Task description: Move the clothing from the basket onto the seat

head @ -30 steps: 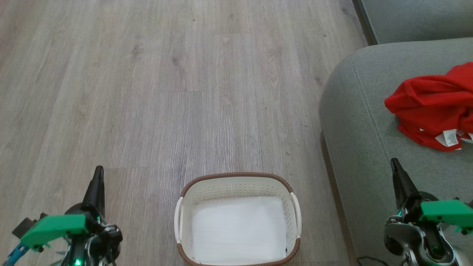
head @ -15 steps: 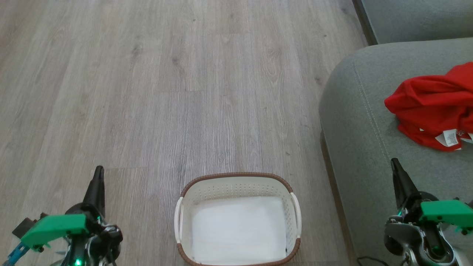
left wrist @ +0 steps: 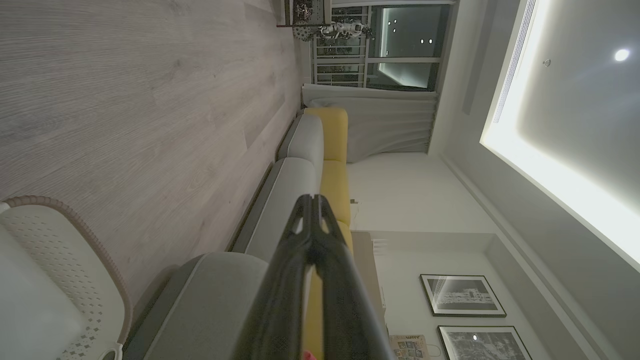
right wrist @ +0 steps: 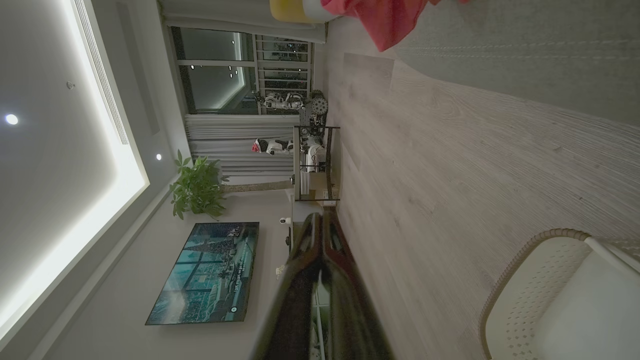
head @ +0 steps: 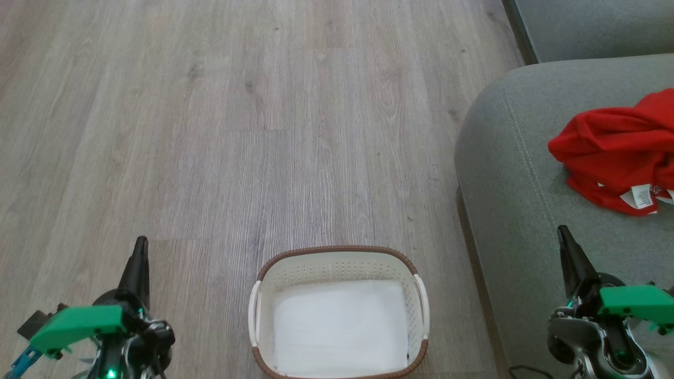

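Observation:
The red clothing (head: 618, 150) lies crumpled on the grey seat (head: 505, 158) at the right, a white label showing at its lower edge; a red corner of the clothing (right wrist: 387, 17) hangs over the seat (right wrist: 525, 65) in the right wrist view. The white basket (head: 339, 263) with a brown rim stands on the floor at the bottom centre, holding only its white bottom. My left gripper (head: 140, 247) is shut, left of the basket. My right gripper (head: 563, 234) is shut, over the seat's front part, below the clothing. Both hold nothing.
Grey wood floor (head: 237, 131) spreads ahead and to the left of the basket. A second grey sofa section (head: 595, 26) lies at the far right. The wrist views show a yellow backrest (left wrist: 335, 150), a shelf unit (right wrist: 312, 165) and a wall screen (right wrist: 210, 270) far off.

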Robot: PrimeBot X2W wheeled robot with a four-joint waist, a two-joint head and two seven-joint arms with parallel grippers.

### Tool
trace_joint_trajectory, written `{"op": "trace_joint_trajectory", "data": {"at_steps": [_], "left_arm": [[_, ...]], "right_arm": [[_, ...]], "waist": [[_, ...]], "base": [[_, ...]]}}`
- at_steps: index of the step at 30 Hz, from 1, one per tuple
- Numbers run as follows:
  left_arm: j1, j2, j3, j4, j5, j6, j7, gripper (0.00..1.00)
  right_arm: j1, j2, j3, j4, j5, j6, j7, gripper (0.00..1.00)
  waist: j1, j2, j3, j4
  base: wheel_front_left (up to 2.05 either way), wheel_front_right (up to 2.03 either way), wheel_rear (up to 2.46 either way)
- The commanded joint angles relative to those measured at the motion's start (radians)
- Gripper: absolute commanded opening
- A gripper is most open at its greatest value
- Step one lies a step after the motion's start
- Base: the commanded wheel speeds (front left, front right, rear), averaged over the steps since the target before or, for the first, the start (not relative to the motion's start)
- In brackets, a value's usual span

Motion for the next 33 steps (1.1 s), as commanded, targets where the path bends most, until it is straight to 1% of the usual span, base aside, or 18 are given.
{"op": "trace_joint_trajectory", "data": {"at_steps": [1,33], "left_arm": [[-0.048,0.006,0.037,-0.036,-0.002,-0.007,0.008,0.00],[-0.048,0.006,0.037,-0.036,-0.002,-0.007,0.008,0.00]], "right_arm": [[-0.049,0.005,0.017,-0.033,0.000,0.000,0.009,0.00],[-0.050,0.007,0.014,-0.033,-0.003,0.000,0.012,0.00]], "waist": [[0.0000,0.0000,0.000,0.000],[0.0000,0.0000,0.000,0.000]], "base": [[0.00,0.00,0.00],[0.00,0.00,0.00]]}}
